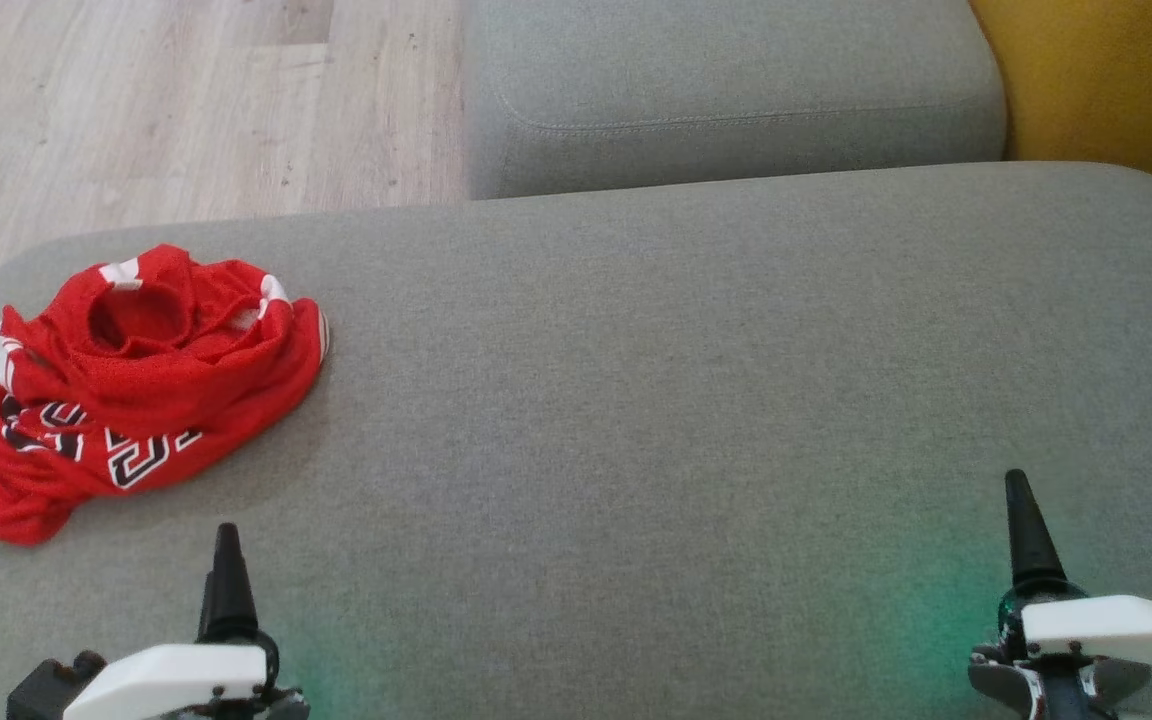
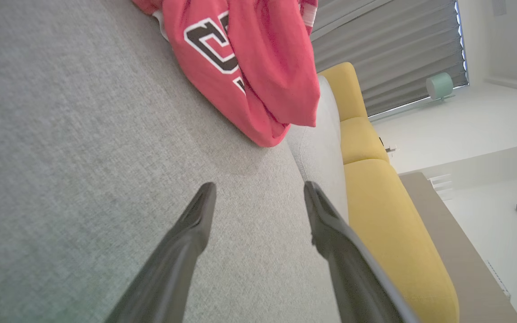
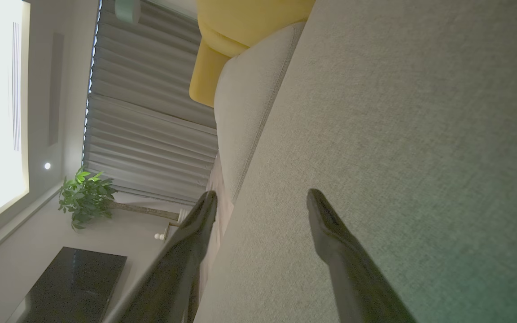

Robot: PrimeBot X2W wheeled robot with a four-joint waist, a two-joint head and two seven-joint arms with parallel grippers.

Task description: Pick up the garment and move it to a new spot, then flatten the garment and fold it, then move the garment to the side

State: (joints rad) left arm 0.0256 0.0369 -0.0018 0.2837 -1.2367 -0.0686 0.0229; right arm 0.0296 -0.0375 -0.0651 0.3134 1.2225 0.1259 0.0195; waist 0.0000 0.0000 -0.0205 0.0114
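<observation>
A crumpled red jersey with black-and-white lettering, the garment (image 1: pixel 136 385), lies in a heap at the left end of the grey cushion (image 1: pixel 636 400). In the left wrist view the garment (image 2: pixel 249 67) sits ahead of my left gripper (image 2: pixel 258 190), which is open and holds nothing. My left gripper (image 1: pixel 226 545) hovers near the cushion's front edge, just below and right of the garment, apart from it. At the front right my right gripper (image 1: pixel 1021 500) is far from the garment; in its own view the right gripper (image 3: pixel 263 197) is open over bare fabric.
A second grey cushion (image 1: pixel 736 90) lies behind the first. Yellow upholstery (image 1: pixel 1116 80) rises at the back right. Wooden floor (image 1: pixel 136 100) shows beyond the cushion's left end. A potted plant (image 3: pixel 85 197) stands in the room and a dark TV screen is on the wall.
</observation>
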